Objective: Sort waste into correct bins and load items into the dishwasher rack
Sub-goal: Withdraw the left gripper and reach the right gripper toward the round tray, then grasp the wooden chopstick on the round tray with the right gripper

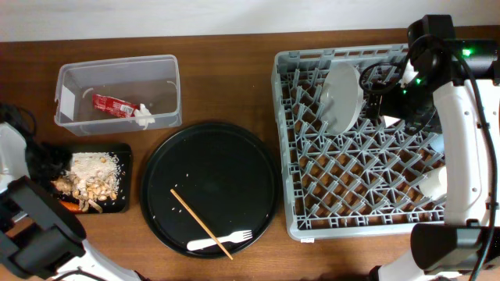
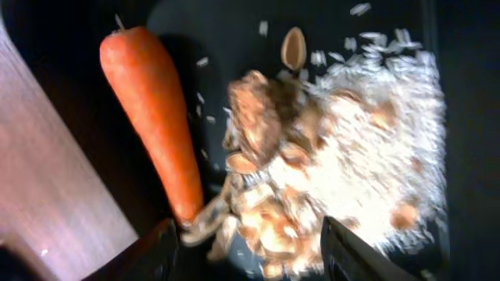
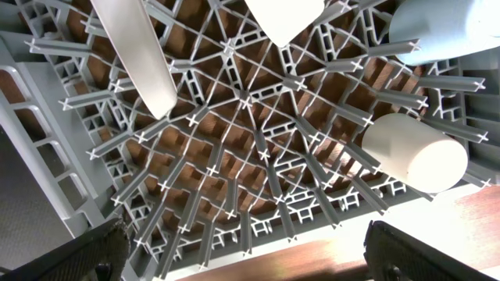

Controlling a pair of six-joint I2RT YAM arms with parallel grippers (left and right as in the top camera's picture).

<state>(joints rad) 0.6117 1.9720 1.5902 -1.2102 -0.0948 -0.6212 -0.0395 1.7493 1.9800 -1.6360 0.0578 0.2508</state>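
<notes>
- The left gripper (image 2: 258,261) is seen with fingers parted and nothing grasped.
- The tapered orange carrot (image 2: 152,117) is laid in the flat black rectangular tray (image 2: 226,47), beside brownish scraps (image 2: 262,156).
- The right gripper (image 3: 258,257) is spread wide and empty over the large grey plastic lattice rack (image 3: 234,156).

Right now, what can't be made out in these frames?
- Overhead: the left arm covers most of the carrot and the black tray's left edge.
- Overhead: the right arm hides the dishwasher rack's right side.
- Right wrist: the blue cup is cut off by the frame's top corner.
- Left wrist: blurred; the brownish scraps cannot be identified.
</notes>
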